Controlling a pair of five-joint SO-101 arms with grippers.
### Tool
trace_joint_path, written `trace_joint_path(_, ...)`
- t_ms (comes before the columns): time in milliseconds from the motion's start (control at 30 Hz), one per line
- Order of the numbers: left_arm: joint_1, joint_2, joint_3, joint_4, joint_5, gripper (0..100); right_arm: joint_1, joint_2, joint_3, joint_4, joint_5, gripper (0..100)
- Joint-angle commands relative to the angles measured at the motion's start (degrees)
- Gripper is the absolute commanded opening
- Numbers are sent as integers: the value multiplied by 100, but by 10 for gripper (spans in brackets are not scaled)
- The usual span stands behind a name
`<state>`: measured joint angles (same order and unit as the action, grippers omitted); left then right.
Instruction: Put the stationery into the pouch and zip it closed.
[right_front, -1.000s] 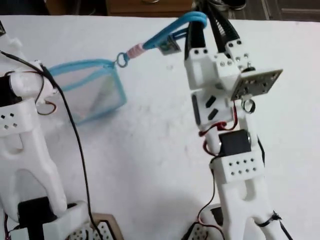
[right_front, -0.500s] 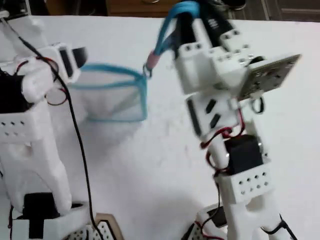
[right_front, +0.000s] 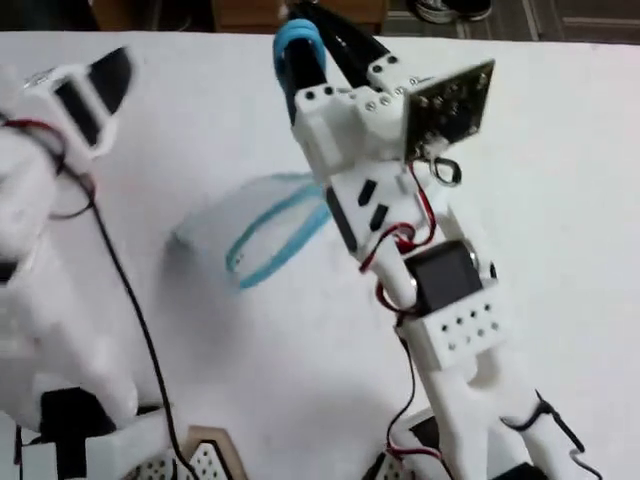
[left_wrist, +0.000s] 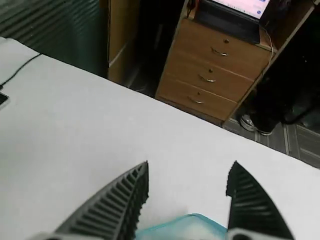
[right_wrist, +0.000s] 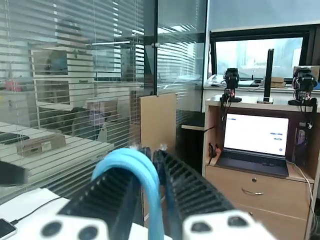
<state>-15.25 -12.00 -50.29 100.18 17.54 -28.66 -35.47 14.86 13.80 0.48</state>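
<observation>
Bright, even light is washing the white tabletop (right_front: 560, 150), a faint shadow is lying beside the translucent blue-trimmed pouch (right_front: 250, 225), and pale light is glowing through horizontal slatted blinds (right_wrist: 65, 65).

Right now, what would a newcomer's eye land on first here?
The bright blue strap stands out first, pinched in the right claw and raised high over the white table. Below it, near the table's middle, is the see-through pouch with blue edging. The left claw gapes open, with the pouch's blue edge showing in its gap.
</observation>
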Motion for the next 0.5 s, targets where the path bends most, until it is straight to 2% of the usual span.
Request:
trace_joint_path(0,-268,-101,-659,237,-273,232,-4,277,-765,-171,-53,17)
trace_joint_path(233,-154,-963,167,220,-686,206,-48,1719,-2989,-40,-35,17)
trace_joint_path(467,-84,-2123,1134,211,-659,203,-180,3090,-5635,998,-26,17)
